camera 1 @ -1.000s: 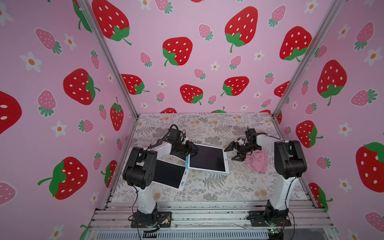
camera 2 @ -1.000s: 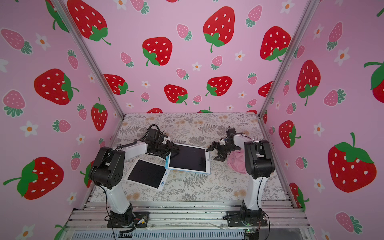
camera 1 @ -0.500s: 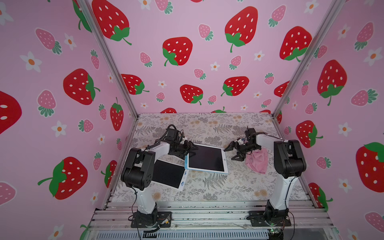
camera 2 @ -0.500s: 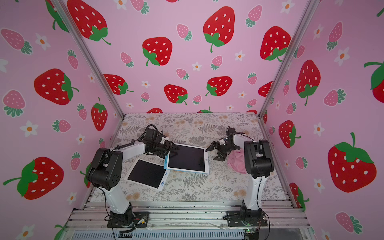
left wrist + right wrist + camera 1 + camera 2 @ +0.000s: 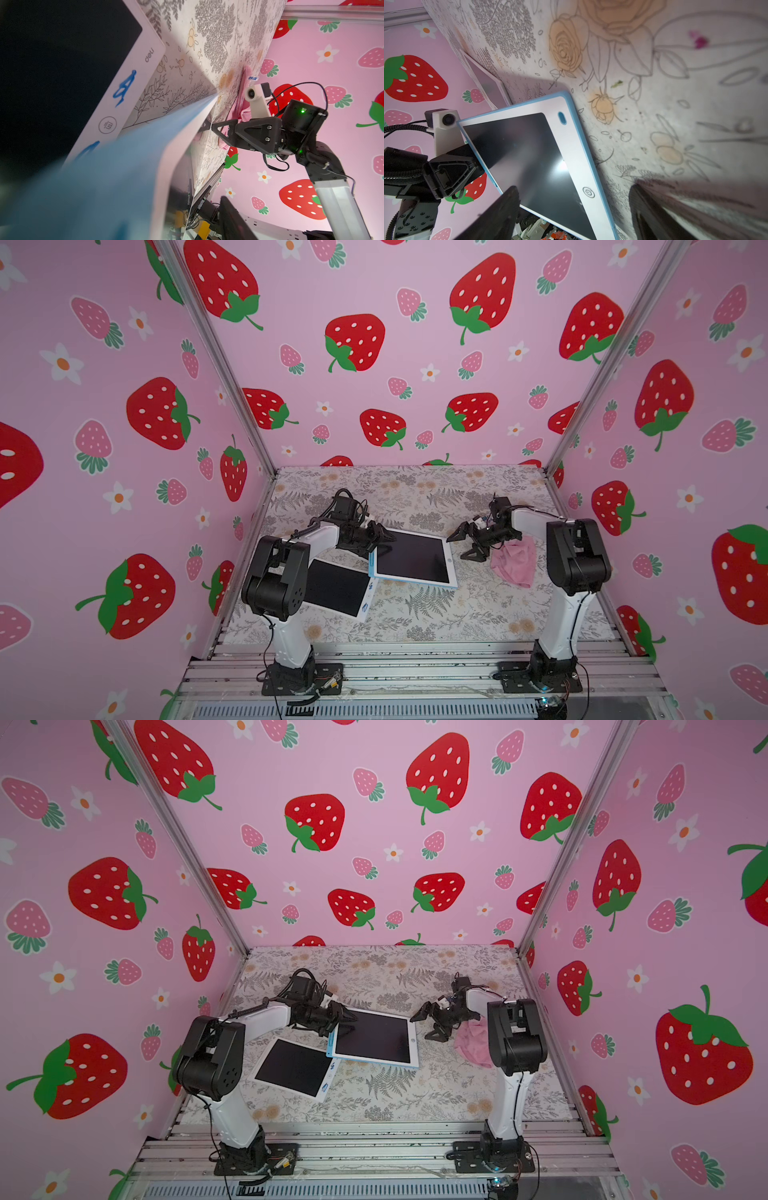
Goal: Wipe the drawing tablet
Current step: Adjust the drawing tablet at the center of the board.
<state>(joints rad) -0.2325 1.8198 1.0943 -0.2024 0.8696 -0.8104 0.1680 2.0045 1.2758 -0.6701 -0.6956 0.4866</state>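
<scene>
1. two flat, glossy, dark-screened tablets lie on the floral table cover (image 5: 415, 614): a blue-rimmed drawing tablet (image 5: 411, 558) mid-table, its corner overlapping a white-framed tablet (image 5: 338, 587).
2. a soft, crumpled pink cloth (image 5: 515, 558) lies beside the right arm.
3. left gripper (image 5: 382, 541) is at the blue tablet's edge, jaws partly apart, one above its rim; whether they clamp it i cannot tell.
4. right gripper (image 5: 465, 543) is spread wide, holding nothing, between tablet and cloth.
</scene>
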